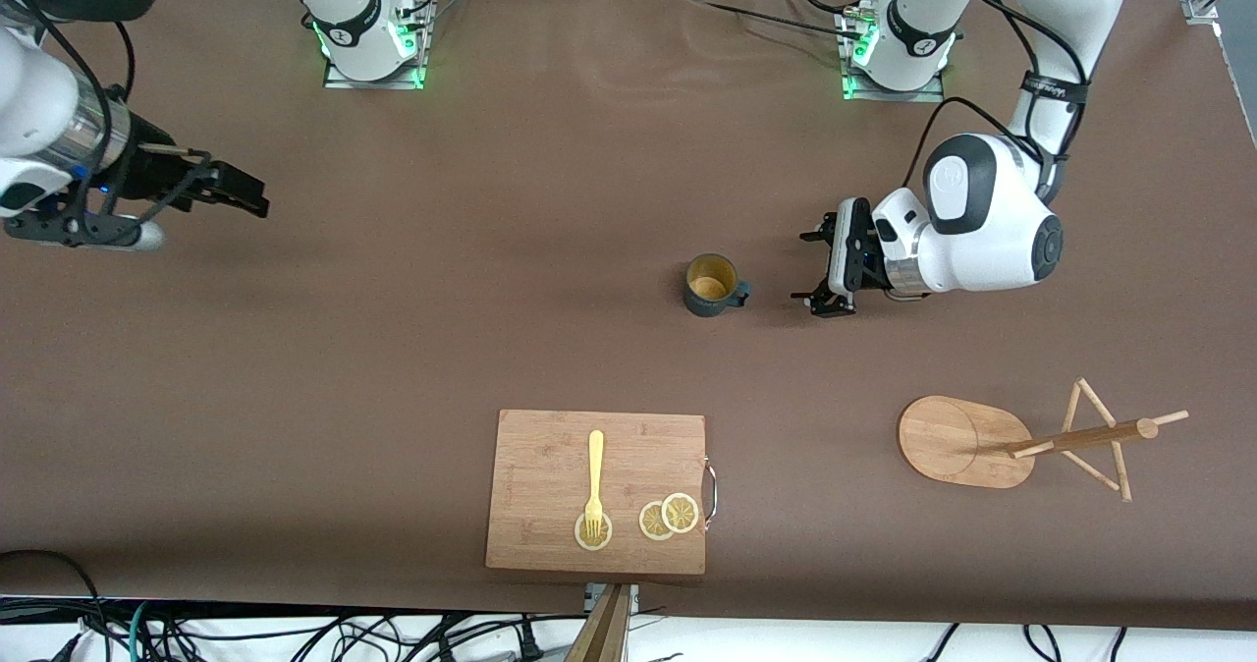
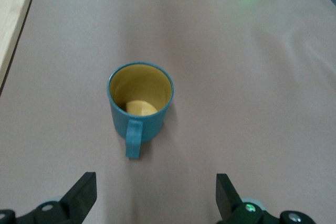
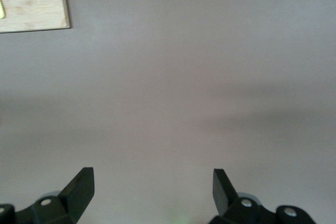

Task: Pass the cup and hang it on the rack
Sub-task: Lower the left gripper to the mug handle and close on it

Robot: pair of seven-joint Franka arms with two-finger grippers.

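Observation:
The cup (image 1: 712, 286), dark teal with a yellowish-tan inside, stands upright near the middle of the table, its handle toward my left gripper. My left gripper (image 1: 805, 269) is open and empty, low over the table beside the cup, a short gap away. In the left wrist view the cup (image 2: 140, 103) sits ahead of the open left gripper (image 2: 156, 198), handle pointing at it. The rack (image 1: 967, 441), a light wooden mug tree, stands toward the left arm's end, nearer the front camera. My right gripper (image 1: 245, 191) is open and empty over bare table at the right arm's end, also shown in its wrist view (image 3: 153, 192).
A wooden cutting board (image 1: 550, 544) lies near the front edge, nearer the camera than the cup, with a yellow fork (image 1: 595, 475) and lemon slices (image 1: 670, 517) on it. Its corner shows in the right wrist view (image 3: 31, 1) and its edge in the left wrist view (image 2: 10, 19).

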